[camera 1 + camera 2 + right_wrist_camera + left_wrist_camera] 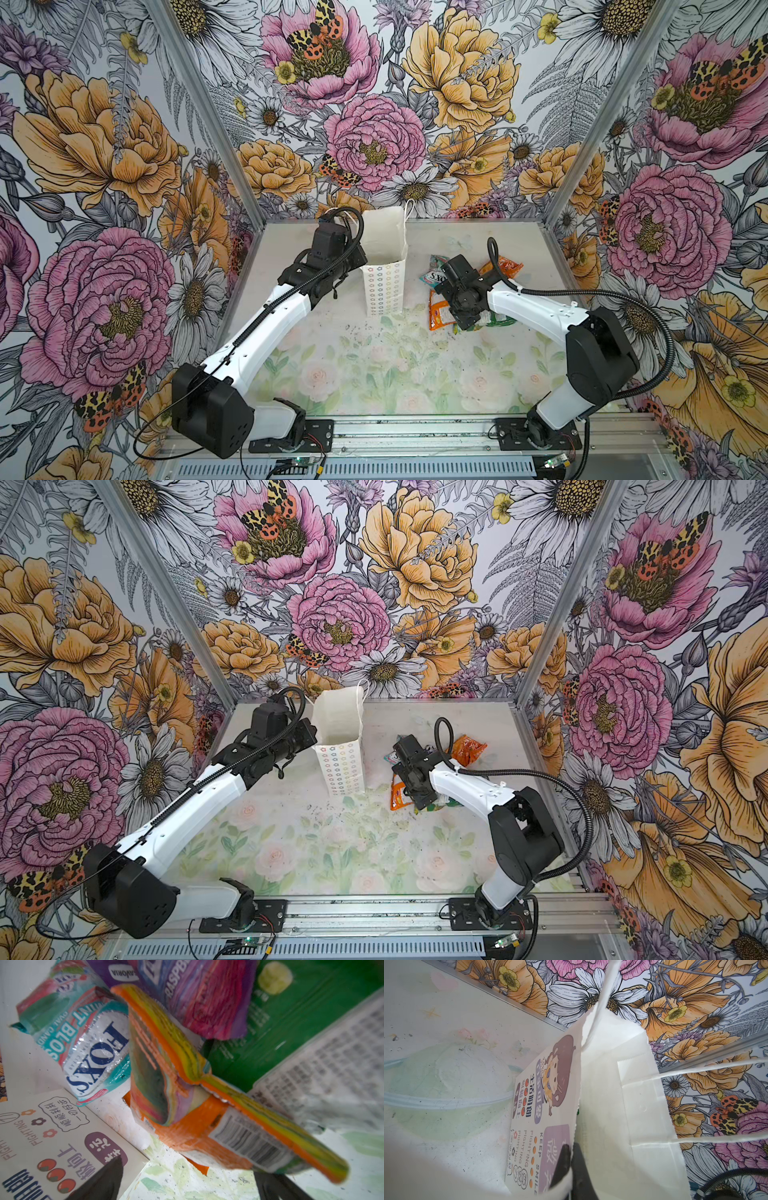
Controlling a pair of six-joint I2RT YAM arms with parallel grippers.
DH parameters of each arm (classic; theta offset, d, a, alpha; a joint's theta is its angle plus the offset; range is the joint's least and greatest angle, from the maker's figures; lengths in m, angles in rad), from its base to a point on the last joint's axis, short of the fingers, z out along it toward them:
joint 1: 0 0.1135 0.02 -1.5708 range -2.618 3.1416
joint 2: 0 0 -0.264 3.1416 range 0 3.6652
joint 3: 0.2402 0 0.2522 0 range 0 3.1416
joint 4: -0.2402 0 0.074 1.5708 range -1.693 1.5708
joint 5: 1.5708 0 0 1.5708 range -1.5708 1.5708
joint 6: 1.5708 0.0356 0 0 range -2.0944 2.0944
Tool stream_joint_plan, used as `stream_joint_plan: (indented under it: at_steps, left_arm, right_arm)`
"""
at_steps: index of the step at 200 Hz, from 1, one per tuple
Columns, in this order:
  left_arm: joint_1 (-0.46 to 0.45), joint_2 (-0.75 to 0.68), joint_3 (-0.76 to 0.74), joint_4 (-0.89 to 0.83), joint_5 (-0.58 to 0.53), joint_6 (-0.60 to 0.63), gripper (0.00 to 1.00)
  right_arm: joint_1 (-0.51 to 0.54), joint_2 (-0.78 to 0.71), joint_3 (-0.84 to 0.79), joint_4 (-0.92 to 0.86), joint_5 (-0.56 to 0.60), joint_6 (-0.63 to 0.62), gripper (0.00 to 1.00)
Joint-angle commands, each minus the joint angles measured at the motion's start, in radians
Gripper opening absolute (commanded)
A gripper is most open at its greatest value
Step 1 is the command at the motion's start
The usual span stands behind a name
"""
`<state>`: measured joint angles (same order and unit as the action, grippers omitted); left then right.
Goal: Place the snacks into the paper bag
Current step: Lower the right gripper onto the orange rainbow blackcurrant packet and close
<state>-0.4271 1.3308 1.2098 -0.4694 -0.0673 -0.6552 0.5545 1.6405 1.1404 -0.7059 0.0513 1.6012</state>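
Right wrist view: the right gripper [188,1169], fingers spread wide and empty, hangs over the crinkly plastic snacks [97,1043] heaped just beside the tall white paper bag [384,286]. Next it probably has to pinch the slippery orange packet [187,1126]. The left gripper [572,1155] is clamped on the bag's thin paper wall, holding it upright.

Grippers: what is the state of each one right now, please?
Left gripper: closed on the paper bag, at its wall.
Right gripper: open, over the orange snack packet, holding nothing.
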Motion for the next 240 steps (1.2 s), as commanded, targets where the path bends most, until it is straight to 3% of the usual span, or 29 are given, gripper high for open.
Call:
stream_joint_plan:
  at_steps: [1, 105, 194, 203, 212, 240]
  left_arm:
    - [0.009, -0.007, 0.014, 0.009, 0.010, 0.016, 0.00]
    - [0.013, 0.008, 0.021, 0.011, 0.014, 0.015, 0.00]
    - [0.014, 0.013, 0.024, 0.010, 0.014, 0.014, 0.00]
    - [0.014, 0.014, 0.024, 0.008, 0.014, 0.014, 0.00]
    - [0.015, 0.016, 0.024, 0.009, 0.015, 0.014, 0.00]
    - [0.014, 0.015, 0.022, 0.009, 0.014, 0.012, 0.00]
  right_arm:
    - [-0.011, 0.036, 0.030, 0.010, -0.023, 0.013, 1.00]
    - [-0.039, 0.103, 0.020, 0.029, -0.002, -0.031, 0.96]
    - [-0.039, 0.130, 0.013, 0.063, 0.014, -0.090, 0.81]
    - [-0.039, 0.125, 0.010, 0.080, 0.015, -0.109, 0.77]
    - [-0.039, 0.120, 0.010, 0.098, 0.013, -0.138, 0.64]
    - [-0.038, 0.095, 0.006, 0.128, 0.020, -0.191, 0.41]
